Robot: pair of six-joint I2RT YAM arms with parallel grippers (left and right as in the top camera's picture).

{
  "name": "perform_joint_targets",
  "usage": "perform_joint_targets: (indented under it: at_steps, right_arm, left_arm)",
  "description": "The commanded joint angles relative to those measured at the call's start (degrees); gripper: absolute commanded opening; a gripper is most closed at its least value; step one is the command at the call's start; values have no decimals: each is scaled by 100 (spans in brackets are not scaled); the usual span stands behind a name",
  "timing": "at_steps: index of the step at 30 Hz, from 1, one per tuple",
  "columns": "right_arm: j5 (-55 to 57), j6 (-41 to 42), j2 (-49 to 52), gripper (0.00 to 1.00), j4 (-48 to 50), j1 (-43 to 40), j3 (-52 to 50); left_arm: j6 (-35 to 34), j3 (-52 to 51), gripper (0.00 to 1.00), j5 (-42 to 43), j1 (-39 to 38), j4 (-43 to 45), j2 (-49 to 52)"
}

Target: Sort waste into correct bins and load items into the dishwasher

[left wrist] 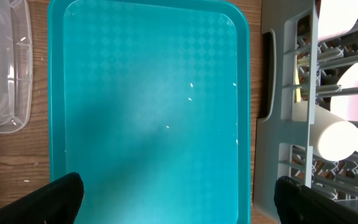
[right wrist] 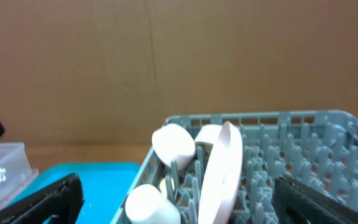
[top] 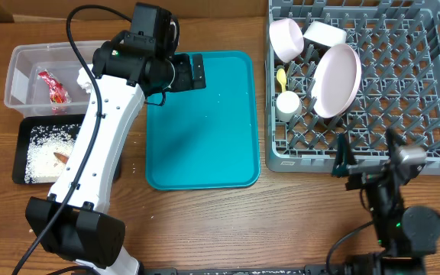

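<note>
Looks nearly done: the plate (top: 336, 79) stands in the dish rack (top: 434, 92), upper right. The left gripper (top: 195, 71) and right gripper (top: 369, 153) gape empty; only rice grains (left wrist: 190, 98) on the teal tray (top: 205, 153) need picking.

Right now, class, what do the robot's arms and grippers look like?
The left arm has a white shell, black joints and a black cable. The right arm is black with a green light. The left gripper and right gripper have black fingers.
</note>
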Motion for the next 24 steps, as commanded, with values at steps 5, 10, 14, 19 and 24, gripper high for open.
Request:
perform_joint_targets:
  at_steps: [5, 10, 14, 19, 24]
  right_arm:
    - [63, 2, -984, 100, 396, -31, -1338]
    - [85, 7, -1408, 100, 393, -31, -1705]
    - [166, 170, -1613, 100, 52, -26, -1749]
    - [164, 168, -1611, 100, -199, -26, -1751]
    - [164, 168, -1609, 100, -210, -26, -1751]
  left_arm:
    - [-68, 76, 100, 17, -11, 15, -90]
    - [-68, 76, 100, 17, -11, 15, -90]
    - [-68, 76, 100, 17, -11, 15, -90]
    - [-68, 76, 100, 17, -11, 15, -90]
    - [-68, 76, 100, 17, -11, 15, -90]
